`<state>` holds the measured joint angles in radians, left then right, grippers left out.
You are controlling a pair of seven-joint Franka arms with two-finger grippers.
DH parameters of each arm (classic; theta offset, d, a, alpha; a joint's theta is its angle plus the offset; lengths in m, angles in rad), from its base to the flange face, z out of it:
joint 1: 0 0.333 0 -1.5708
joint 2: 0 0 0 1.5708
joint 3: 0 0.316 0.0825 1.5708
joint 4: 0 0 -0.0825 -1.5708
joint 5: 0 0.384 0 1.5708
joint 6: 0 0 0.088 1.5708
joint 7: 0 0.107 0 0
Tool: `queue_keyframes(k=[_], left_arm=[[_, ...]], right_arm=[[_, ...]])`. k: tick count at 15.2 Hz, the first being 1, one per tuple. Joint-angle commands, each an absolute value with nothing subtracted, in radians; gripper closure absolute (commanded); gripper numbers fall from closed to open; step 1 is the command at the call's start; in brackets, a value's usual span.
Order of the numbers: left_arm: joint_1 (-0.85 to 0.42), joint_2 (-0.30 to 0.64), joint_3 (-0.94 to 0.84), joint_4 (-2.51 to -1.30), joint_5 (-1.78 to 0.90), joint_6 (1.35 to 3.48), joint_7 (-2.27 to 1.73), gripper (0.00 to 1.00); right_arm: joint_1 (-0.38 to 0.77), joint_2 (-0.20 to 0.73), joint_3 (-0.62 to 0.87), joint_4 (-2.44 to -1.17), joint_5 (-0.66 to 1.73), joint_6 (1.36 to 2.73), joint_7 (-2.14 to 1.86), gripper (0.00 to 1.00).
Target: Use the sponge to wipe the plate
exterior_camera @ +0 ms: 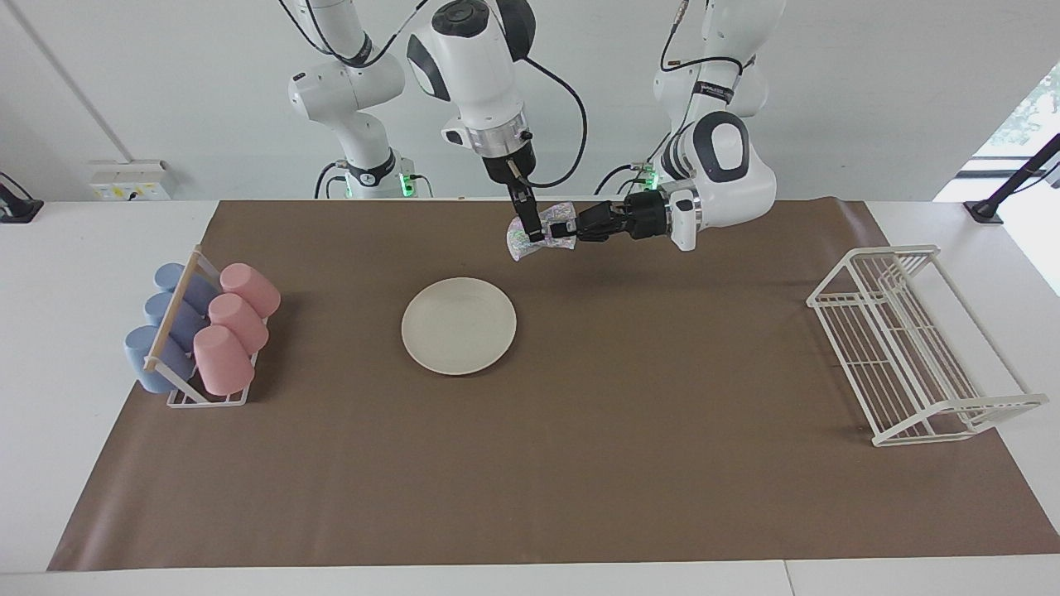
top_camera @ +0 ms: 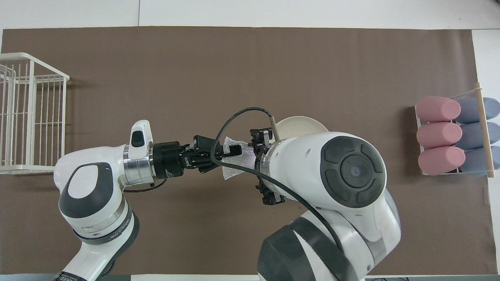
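I read the scene from the facing view, using a clock face laid over that view with the plate at its centre. The plate lies flat on the brown mat that covers the tabletop, bare and untouched by either arm.

The sponge is in the air at about 1 o'clock from the plate, above the mat and clear of the plate rim. The left gripper comes in level from the 3 o'clock side; its jaws are fully closed on one end of the sponge and carry it. The right gripper points down from 12 o'clock with its jaws spread as wide as they go, set around the other end of the sponge. I cannot tell whether its fingers touch the mesh. In the overhead view the right arm covers only one end of the sponge and part of the plate.

Status, as I judge it: the sponge is lifted and a hand-over between the arms looks to be in progress. No wiping is done. Remaining: close the right jaws, release the left jaws, lower the sponge onto the plate, scrub.

The cup rack sits at 9 o'clock, the white wire dish rack at 3 o'clock. Neither is involved.
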<state>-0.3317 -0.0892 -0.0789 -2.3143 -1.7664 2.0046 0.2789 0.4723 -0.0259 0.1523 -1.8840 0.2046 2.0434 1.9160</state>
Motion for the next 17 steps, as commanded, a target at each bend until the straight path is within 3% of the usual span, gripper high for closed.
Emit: queue_keyframes(k=[1,2,3,6,14,15,16,17], left_arm=[[-0.324,-0.117,-0.077,-2.342,-1.744,1.980,0.287,1.00],[-0.324,-0.117,-0.077,-2.342,-1.741,1.979,0.287,1.00],[-0.324,-0.117,-0.077,-2.342,-1.741,1.979,0.285,1.00],[-0.324,-0.118,-0.077,-2.342,-1.729,1.977,0.284,1.00],[-0.324,-0.121,-0.077,-2.347,-1.714,1.974,0.282,1.00],[-0.324,-0.121,-0.077,-2.345,-1.700,1.977,0.287,0.81],[-0.324,-0.126,-0.077,-2.344,-1.681,1.983,0.284,0.01],[-0.322,-0.126,-0.075,-2.344,-1.678,1.977,0.282,0.00]], right_arm=[[0.469,-0.035,0.150,-1.904,0.229,2.059,1.881,0.26],[0.471,-0.037,0.150,-1.904,0.229,2.062,1.884,0.55],[0.474,-0.037,0.150,-1.904,0.229,2.063,1.885,0.72],[0.476,-0.037,0.150,-1.902,0.230,2.054,1.890,1.00],[0.477,-0.038,0.150,-1.902,0.284,2.056,1.924,1.00],[0.479,-0.038,0.150,-1.902,0.284,2.054,1.924,1.00],[0.479,-0.040,0.150,-1.902,0.284,2.052,1.924,1.00],[0.477,-0.043,0.150,-1.902,0.284,2.052,1.924,1.00]])
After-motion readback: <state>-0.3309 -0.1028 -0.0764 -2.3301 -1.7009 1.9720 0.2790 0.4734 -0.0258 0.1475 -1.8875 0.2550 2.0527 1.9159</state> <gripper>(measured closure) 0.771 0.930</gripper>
